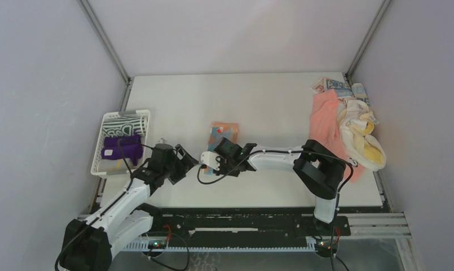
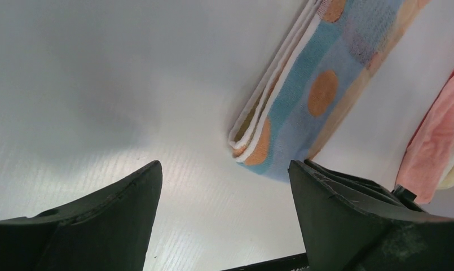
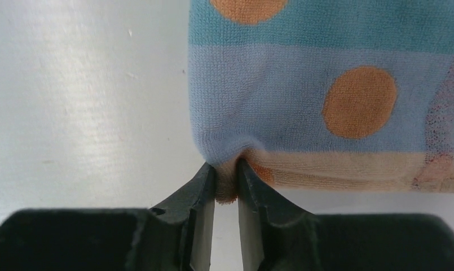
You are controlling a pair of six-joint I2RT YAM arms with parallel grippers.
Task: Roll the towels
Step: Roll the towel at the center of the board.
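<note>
Because the right fingers (image 3: 207, 179) have only a small nub of one near corner of the light-blue towel (image 3: 326, 73) between them, the hold looks thin. If that corner is lifted or turned over, I judge the cloth could slide out. Equally, only the top layer might come up and the folded stack would fan open. Starting the roll from one corner alone would probably also skew it into a cone, since the other near corner has nothing on it.

The towel, patched with orange dots, lies folded into a strip near the middle of the worktop (image 1: 281, 101). Its near end is at the right fingers, which are pressed almost together and pinch the bunched hem. The left fingers (image 2: 128, 209) are spread wide and hold nothing. They hover over bare worktop just beside the towel's folded edge, not touching it.

A pile of salmon-pink towel (image 1: 325, 121), cream-yellow towel (image 1: 362, 138) and blue-printed towel (image 1: 337, 86) sits at the far right corner. At the left edge is a white basket (image 1: 98, 148) holding a purple towel (image 1: 123, 148) and a striped towel (image 1: 126, 124).
</note>
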